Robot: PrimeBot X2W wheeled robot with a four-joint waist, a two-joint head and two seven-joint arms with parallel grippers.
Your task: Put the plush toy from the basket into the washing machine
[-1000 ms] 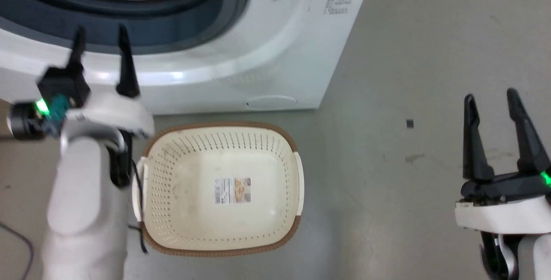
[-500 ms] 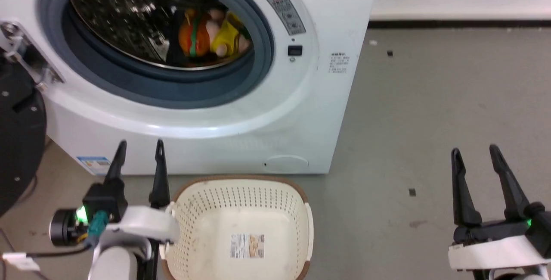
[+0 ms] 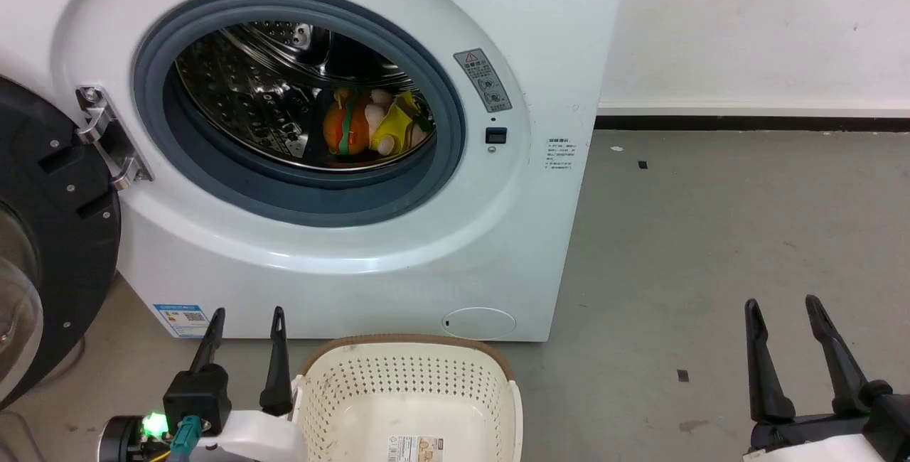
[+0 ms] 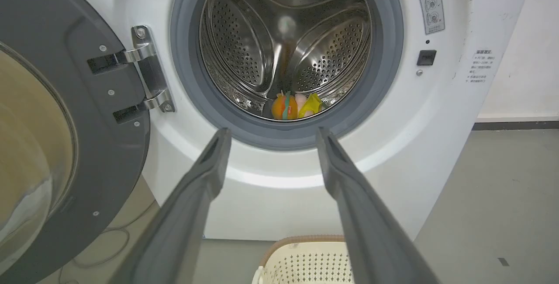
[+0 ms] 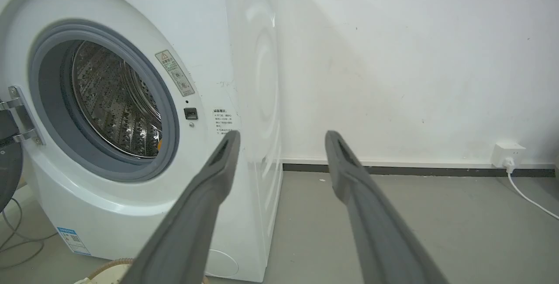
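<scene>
At the far left of the head view, the dark round door [image 3: 50, 234] of the washing machine [image 3: 426, 256] stands open on its metal hinge [image 3: 106, 138]. Low in the picture, just left of the basket, the left gripper [image 3: 247, 314] points up toward the white front of the machine. Its two dark fingers are apart and hold nothing.

Further right, inside the round opening with the grey gasket [image 3: 444, 156], the plush toy [image 3: 366, 128] lies on the bottom of the shiny steel drum [image 3: 242, 99]. It is toward the right side of the opening, with its orange striped part on the left and the yellow garment on the right. In the left wrist view it also lies low in the drum.

Below the opening, the basket [image 3: 405, 340] stands on the grey floor [image 3: 711, 234] just in front of the machine, and its sticker label [image 3: 416, 446] shows on the bottom. At the lower right, well apart from the basket, the right gripper [image 3: 781, 302] hangs over the floor, its fingers also spread and empty.
</scene>
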